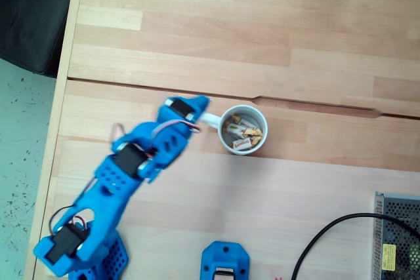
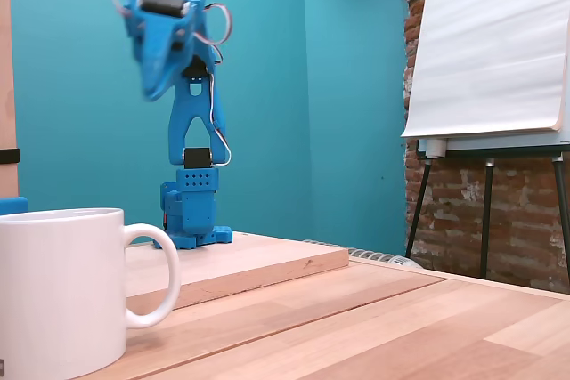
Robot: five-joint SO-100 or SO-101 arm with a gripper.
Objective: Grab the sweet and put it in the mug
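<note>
Sweets (image 1: 241, 134) lie inside mug (image 1: 243, 129) mid-desk (image 1: 197, 18); gripper (image 1: 197, 106) hangs w/ tip just left of handle; finger opening unclear, prob. holding nothing.

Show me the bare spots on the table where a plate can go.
Free: the wide boards beyond the mug, and the stretch between mug and black cable. Crowded: around the blue arm and the mug's handle, and the corner by the metal box.

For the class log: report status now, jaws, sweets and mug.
Gripper raised beside the mug, jaws' state unclear. Several sweets lying inside mug. Nothing blocking on the table.
</note>
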